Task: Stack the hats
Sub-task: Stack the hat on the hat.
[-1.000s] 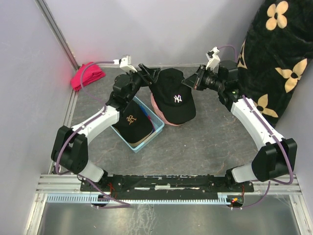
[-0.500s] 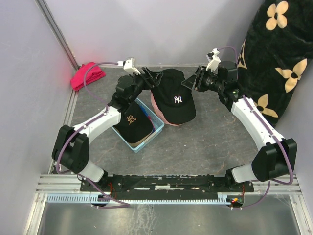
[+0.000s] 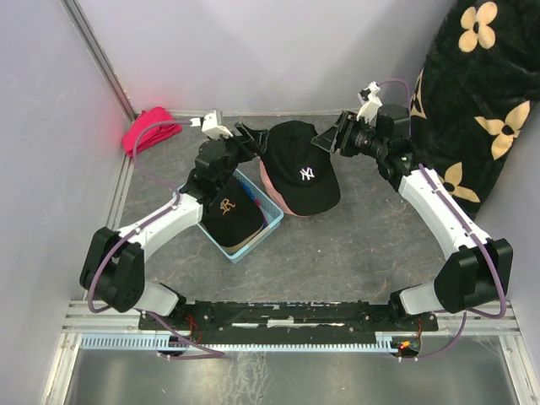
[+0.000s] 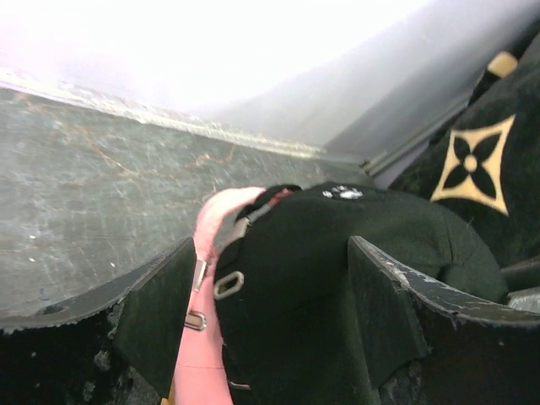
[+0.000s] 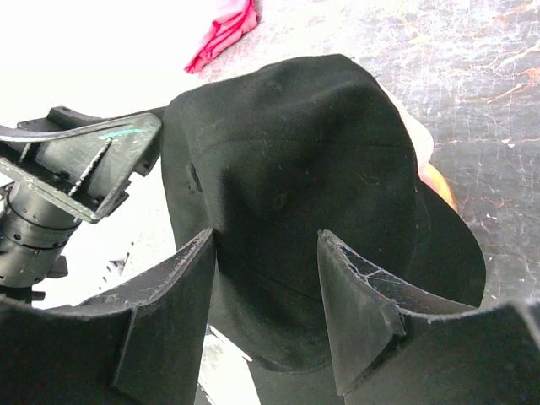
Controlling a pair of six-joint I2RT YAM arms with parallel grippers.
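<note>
A black cap with a white logo (image 3: 299, 173) sits on top of a light pink cap (image 3: 267, 180) in the middle of the table. My left gripper (image 3: 251, 139) is open at the black cap's back left. In the left wrist view its fingers (image 4: 156, 312) stand on either side of the black cap's rear (image 4: 337, 253), next to the pink cap's strap (image 4: 202, 354). My right gripper (image 3: 327, 139) is open at the cap's back right, just above its crown (image 5: 295, 169). A second black cap with a gold logo (image 3: 228, 211) lies on a tan cap (image 3: 243, 245) in a blue basket (image 3: 272, 221).
A red-pink cloth bundle (image 3: 148, 131) lies in the back left corner and also shows in the right wrist view (image 5: 224, 29). A black blanket with tan flowers (image 3: 481, 93) fills the right side. Grey walls close the back and left.
My left gripper has drawn back a little to the left and down along the black cap's rear. The right gripper has barely moved. The cap stack has stayed in place.
</note>
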